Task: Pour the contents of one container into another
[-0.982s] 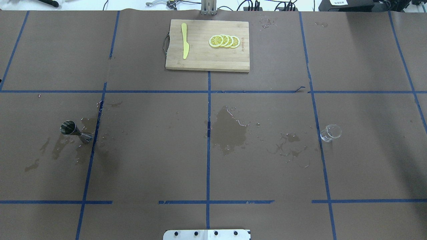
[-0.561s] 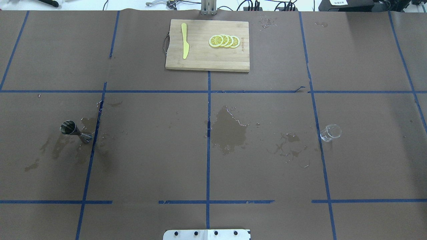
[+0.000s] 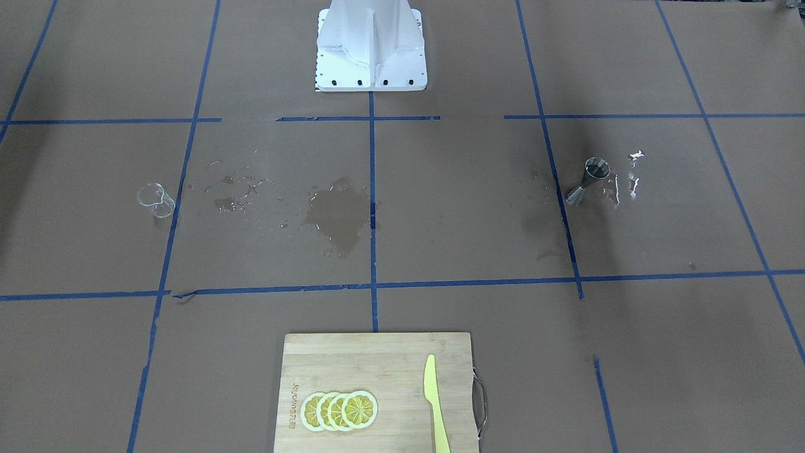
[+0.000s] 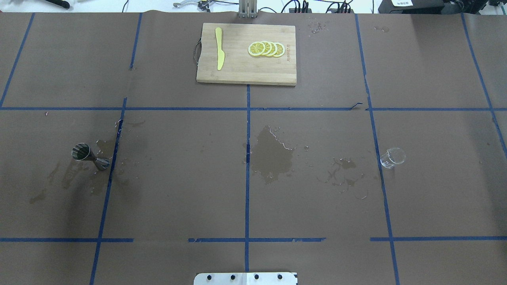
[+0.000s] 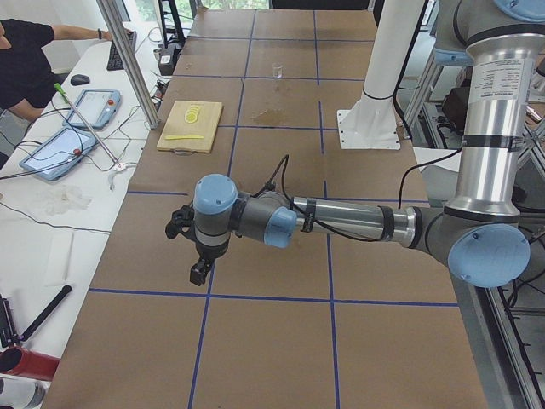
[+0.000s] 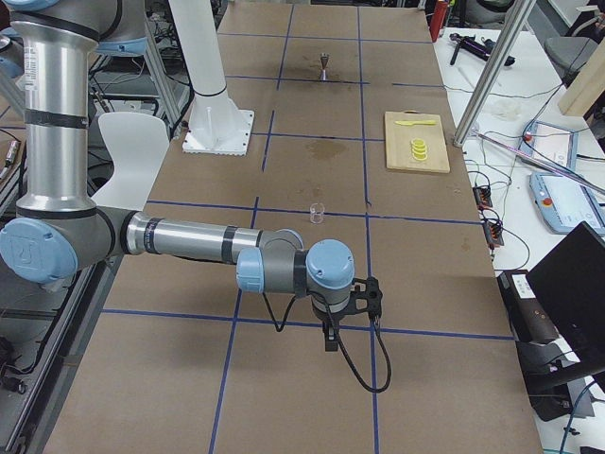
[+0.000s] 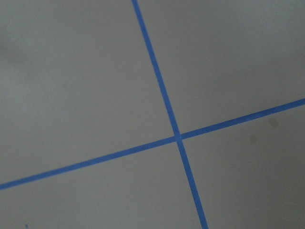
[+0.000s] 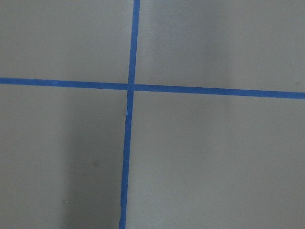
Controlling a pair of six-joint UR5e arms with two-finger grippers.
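Observation:
A small steel jigger (image 4: 89,155) stands upright on the left part of the table, also seen as the jigger (image 3: 588,178) in the front-facing view. A clear glass beaker (image 4: 392,157) stands at the right, beside a blue tape line. Neither arm reaches into the overhead or front-facing views. The left gripper (image 5: 197,271) hangs over bare table far from the jigger, and the right gripper (image 6: 331,336) likewise hangs far from the beaker (image 6: 318,214). I cannot tell whether either is open or shut. Both wrist views show only tape crossings.
A wooden cutting board (image 4: 237,75) with lemon slices (image 4: 266,48) and a yellow knife (image 4: 219,48) lies at the far middle. Wet puddles (image 4: 273,156) spread across the centre and around the jigger. The robot's base plate (image 4: 245,278) sits at the near edge.
The jigger and beaker have not moved. Faint arm shadows have shifted: the one at the right edge has thinned and one has grown below the jigger.

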